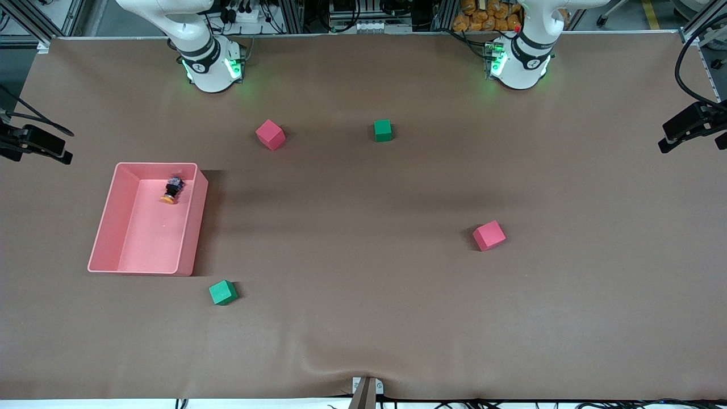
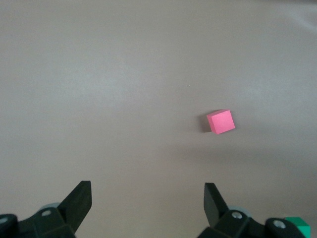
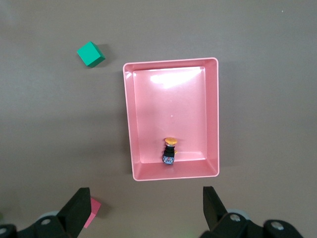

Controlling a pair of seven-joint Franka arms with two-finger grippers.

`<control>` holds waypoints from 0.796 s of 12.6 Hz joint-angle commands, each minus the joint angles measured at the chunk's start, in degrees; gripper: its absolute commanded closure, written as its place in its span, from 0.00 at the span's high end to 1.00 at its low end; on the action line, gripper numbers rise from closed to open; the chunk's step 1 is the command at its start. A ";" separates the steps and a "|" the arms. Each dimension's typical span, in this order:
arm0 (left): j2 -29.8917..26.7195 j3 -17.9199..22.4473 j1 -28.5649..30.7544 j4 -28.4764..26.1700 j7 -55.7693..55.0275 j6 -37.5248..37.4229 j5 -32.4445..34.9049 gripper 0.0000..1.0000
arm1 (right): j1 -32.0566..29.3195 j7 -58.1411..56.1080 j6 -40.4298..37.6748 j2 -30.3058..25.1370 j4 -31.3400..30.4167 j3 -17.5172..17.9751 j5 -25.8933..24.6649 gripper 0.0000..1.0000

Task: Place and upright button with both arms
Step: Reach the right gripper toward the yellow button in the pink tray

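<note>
The button [image 1: 171, 190] lies on its side in the pink bin [image 1: 193, 227], close to the bin wall nearest the right arm's base; its orange cap points toward the front camera. In the right wrist view the button [image 3: 169, 150] shows from above, and my right gripper [image 3: 146, 198] hangs open and empty high over the table, beside the bin [image 3: 213, 114]. My left gripper [image 2: 147, 197] is open and empty too, high over bare table toward the left arm's end. Both grippers show at the edges of the front view.
A red cube [image 1: 489, 235] [image 2: 221, 121] lies below the left gripper's view, with a green cube [image 1: 383, 130] [image 2: 297, 226] nearer the bases. A second red cube [image 1: 270, 134] [image 3: 91, 213] lies near the right arm's base. Another green cube [image 1: 222, 292] [image 3: 90, 54] sits just nearer the front camera than the bin.
</note>
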 commanded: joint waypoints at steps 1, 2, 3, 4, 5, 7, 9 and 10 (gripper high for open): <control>0.03 0.06 0.45 0.80 1.53 -1.18 -0.69 1.00 | -0.83 0.33 -0.57 -0.38 -0.08 0.93 -0.10 1.00; 0.12 0.06 0.37 0.80 1.36 -1.18 -0.69 1.00 | -0.83 0.33 -0.57 -0.39 -0.35 0.93 -0.01 1.00; 0.12 0.06 0.45 0.88 1.36 -1.18 -0.60 1.00 | -0.92 0.33 -0.31 -0.39 -0.52 0.93 -0.01 1.00; 0.21 0.06 0.54 0.97 1.36 -1.18 -0.60 1.00 | -0.92 0.33 0.04 -0.39 -1.13 0.93 -0.01 1.00; 0.38 0.06 0.54 0.97 1.36 -1.18 -0.52 1.00 | -0.92 0.33 0.05 -0.39 -1.31 0.85 -0.10 1.00; 0.56 0.06 0.54 0.97 1.18 -1.18 -0.52 1.00 | -1.79 0.25 0.92 -0.30 -3.76 0.76 -0.36 1.00; 0.47 0.06 0.37 0.97 1.09 -1.18 -0.52 1.00 | -3.46 0.07 1.10 -0.30 -7.88 0.76 -0.45 1.00; 0.47 -0.03 0.45 0.97 1.18 -1.18 -0.52 1.00 | -3.90 0.07 1.28 -0.47 -10.26 0.76 -0.45 1.00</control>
